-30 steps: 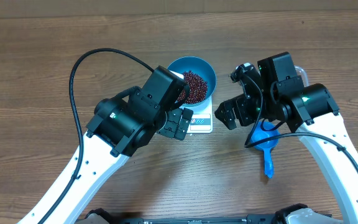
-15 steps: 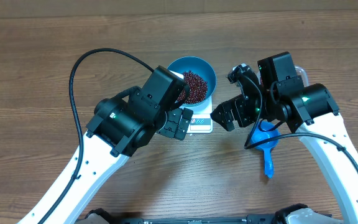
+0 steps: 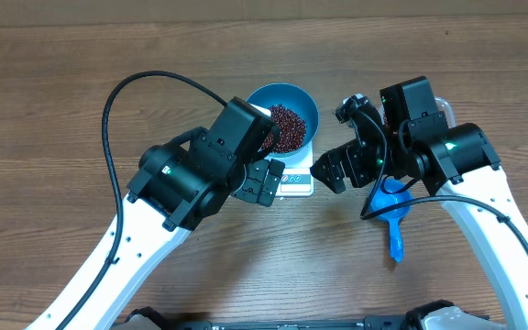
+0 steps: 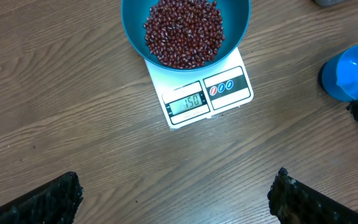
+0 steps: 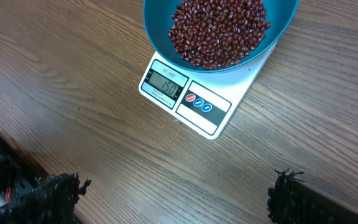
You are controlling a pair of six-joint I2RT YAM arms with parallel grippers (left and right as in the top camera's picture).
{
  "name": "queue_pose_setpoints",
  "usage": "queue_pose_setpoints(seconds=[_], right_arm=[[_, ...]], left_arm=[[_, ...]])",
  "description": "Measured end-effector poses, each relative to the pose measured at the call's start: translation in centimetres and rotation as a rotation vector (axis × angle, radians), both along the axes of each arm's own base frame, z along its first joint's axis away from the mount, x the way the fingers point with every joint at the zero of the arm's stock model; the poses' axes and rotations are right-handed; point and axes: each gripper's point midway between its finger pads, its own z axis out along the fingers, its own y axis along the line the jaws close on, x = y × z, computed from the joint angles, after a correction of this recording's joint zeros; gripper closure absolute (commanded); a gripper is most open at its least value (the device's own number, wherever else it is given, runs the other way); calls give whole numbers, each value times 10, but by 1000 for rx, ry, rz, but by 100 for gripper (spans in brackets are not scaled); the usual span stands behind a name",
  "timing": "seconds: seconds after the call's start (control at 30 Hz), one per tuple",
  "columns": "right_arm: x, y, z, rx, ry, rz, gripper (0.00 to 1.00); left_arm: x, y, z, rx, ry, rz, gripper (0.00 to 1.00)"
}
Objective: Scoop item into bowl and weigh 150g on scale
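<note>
Honestly, weighing looks basically done: beans [image 4: 184, 31] heaped in the bowl [image 4: 238, 28] on the scale [image 4: 227, 87], both wrist views reading what looks like 150. Overhead can't show that, but shows the scoop [image 3: 394, 220] lying on the desk [image 3: 53, 110] under the right arm. The left end effector [image 4: 176, 202] and right end effector [image 5: 173, 199] both gape wide, empty. Next, I'd say: back off without bumping anything.

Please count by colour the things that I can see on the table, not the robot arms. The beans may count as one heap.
Blue: 2 (teal-blue bowl, bright-blue scoop)
White: 2 (scale, clear-whitish tub partly behind the right arm)
Red-brown: 1 (heap of beans)
Total: 5
</note>
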Motion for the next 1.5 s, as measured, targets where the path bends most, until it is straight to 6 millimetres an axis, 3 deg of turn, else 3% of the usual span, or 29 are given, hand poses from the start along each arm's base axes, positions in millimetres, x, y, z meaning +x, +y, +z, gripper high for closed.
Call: queue_pose_setpoints(seconds=[0.4,0.5,0.53,0.63,0.7,0.87,0.9,0.93,1.0,1.07,1.2,1.5], right_arm=[[6,-6,7,-30,-65,-8,0],[20,-13,34,-42,-229,-40,0],[26,-17,53,-30,-333,-56,0],[28,-35,91,1,-555,-112,0],[26,-50,103,20,-676,-159,0],[13,-76,86,36,-866,-232,0],[-2,-85,48,16,-827,-250,0],[-1,-88,60,46,-965,-267,0],[-27,-100,44,53,-1069,-302,0],[-38,-104,34,60,-1131,-316,0],[-42,-106,16,70,-1181,-321,0],[-44,-106,-3,74,-1196,-322,0]], left_arm=[[0,0,0,0,0,0,0],[0,0,0,0,0,0,1],[0,0,0,0,0,0,1],[0,0,0,0,0,0,0],[0,0,0,-1,0,-1,0],[0,0,0,0,-1,0,0],[0,0,1,-1,-1,0,0],[-1,0,0,3,4,-1,0],[3,0,1,-2,-7,5,1],[1,0,0,4,2,1,0],[1,-1,0,2,-2,-1,0],[1,-1,0,3,-1,-1,1]])
